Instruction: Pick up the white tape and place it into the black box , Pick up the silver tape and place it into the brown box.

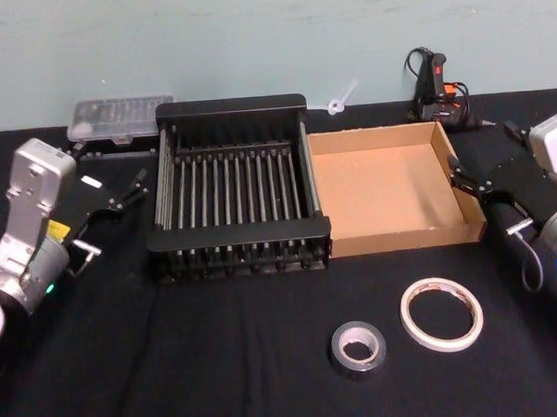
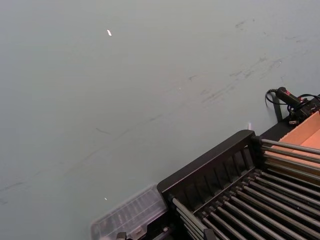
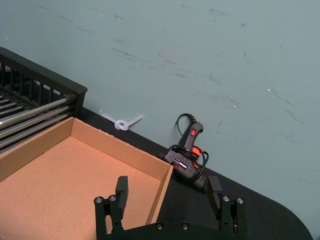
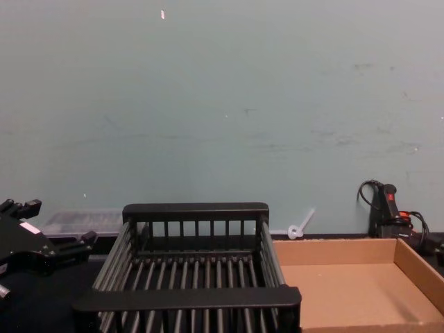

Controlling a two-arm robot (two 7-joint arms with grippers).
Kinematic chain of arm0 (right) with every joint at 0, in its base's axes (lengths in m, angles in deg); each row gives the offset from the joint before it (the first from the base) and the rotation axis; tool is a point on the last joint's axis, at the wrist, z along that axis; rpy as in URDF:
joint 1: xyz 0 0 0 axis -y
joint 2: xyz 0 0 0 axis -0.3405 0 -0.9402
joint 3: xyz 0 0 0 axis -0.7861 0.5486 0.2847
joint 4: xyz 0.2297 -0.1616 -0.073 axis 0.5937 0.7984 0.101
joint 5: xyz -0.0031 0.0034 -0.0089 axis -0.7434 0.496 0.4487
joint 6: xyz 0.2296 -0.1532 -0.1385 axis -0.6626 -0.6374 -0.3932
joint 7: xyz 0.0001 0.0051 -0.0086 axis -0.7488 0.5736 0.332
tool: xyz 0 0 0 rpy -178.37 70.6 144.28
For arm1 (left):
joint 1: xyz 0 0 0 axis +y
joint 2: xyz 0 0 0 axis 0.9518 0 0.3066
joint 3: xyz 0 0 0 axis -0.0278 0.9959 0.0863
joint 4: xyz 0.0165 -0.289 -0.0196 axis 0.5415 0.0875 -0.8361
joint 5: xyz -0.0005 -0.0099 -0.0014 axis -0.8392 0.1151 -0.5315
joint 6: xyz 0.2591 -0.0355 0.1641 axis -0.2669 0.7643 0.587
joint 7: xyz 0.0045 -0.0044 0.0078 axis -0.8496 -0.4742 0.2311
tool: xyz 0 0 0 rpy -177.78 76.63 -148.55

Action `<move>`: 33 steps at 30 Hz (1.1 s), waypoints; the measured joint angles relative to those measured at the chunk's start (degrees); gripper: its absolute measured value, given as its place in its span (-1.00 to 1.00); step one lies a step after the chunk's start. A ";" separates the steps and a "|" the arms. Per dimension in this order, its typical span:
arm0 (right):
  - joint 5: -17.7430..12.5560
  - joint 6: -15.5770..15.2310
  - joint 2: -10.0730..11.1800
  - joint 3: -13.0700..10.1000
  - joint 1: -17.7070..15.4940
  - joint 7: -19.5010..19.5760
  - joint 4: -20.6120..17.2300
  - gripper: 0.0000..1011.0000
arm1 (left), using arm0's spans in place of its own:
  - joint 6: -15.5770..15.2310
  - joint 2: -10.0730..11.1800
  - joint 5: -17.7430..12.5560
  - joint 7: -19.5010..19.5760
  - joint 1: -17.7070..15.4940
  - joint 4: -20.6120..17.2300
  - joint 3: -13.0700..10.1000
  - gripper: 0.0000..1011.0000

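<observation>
A black cloth covers the tabletop [image 1: 221,361], which runs back to a pale blue-green wall [image 4: 222,104] marked with faint scuffs. Along the far edge lie a clear plastic case [image 1: 121,119] toward the left, a small white plastic piece [image 1: 341,101] near the middle, and a black and red power tool [image 1: 438,90] with its cord toward the right.

The black box [image 1: 235,187] sits in the middle of the tabletop toward the far edge, its barred floor bare. The brown box [image 1: 385,194] stands touching its right side, open at the top, with nothing inside.

Both rolls lie flat near the front edge, right of centre and well apart from the boxes. The silver tape [image 1: 358,349] is the nearer to the front edge. The white tape [image 1: 441,314] lies just beside it on the right and slightly farther back, in front of the brown box's near right corner.

The left gripper [image 1: 111,217] is held over the left part of the tabletop, beside the left wall of the black box, its fingers spread apart and holding nothing. The right gripper [image 1: 471,182] is at the right wall of the brown box; in the right wrist view its two fingers [image 3: 121,190] stand wide apart, one over the box floor and the other outside the wall, clasping nothing.
</observation>
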 joint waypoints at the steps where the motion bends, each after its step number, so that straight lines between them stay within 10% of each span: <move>1: 0.00 0.00 0.00 0.00 0.00 0.00 0.00 0.98 | 0.00 0.00 0.00 0.00 0.00 0.00 0.00 0.98; 33: -2.13 -3.07 1.25 -3.31 -2.86 -5.21 -4.65 0.98 | 0.00 0.00 0.00 0.00 0.00 0.00 0.00 0.98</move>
